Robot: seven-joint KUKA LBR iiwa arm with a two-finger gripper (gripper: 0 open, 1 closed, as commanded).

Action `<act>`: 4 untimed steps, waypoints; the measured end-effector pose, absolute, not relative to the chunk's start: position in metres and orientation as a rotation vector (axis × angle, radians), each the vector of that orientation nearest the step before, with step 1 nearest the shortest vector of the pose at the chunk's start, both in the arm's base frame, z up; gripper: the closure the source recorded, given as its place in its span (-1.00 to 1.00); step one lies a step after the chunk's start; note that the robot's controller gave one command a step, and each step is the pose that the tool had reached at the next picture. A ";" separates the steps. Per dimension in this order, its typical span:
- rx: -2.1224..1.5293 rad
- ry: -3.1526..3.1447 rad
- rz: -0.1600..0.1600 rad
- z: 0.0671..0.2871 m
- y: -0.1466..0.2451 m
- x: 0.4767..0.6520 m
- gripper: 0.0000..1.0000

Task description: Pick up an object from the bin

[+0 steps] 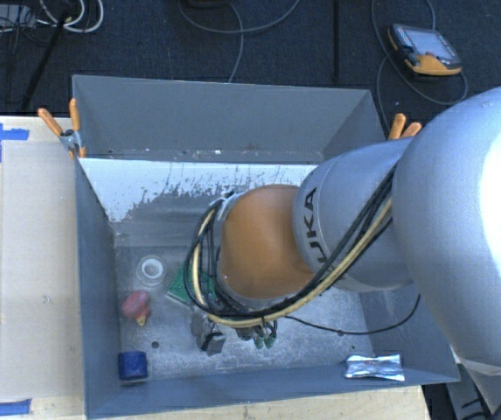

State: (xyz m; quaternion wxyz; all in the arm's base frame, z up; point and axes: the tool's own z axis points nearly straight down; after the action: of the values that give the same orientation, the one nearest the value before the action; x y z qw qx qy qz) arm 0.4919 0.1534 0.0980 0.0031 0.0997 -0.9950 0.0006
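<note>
My gripper [237, 332] pokes out from under the arm's orange cover, low over the bin floor near the front middle. A green flat thing [178, 285] lies just left of it, mostly hidden by the cover and cables. Further left lie a clear round ring-like piece [151, 269] and a pink lumpy thing with a yellow tip [135, 304]. I see nothing between the gripper's parts that I can name.
A blue cube [132, 366] sits in the front left corner. A crumpled silver foil packet [374, 367] lies in the front right corner. The arm and its cover hide the middle and right of the bin floor.
</note>
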 end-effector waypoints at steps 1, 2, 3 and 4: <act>0.951 -2.999 0.000 0.209 0.152 0.502 1.00; 0.945 -2.997 -0.002 0.207 0.152 0.501 -1.00; 1.317 -2.850 -0.001 0.098 0.101 0.589 -1.00; 1.471 -2.779 -0.001 0.071 0.126 0.564 -1.00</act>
State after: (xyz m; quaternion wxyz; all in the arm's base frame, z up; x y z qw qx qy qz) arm 0.5641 0.1262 0.0708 -0.0012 0.4679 -0.8838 -0.0002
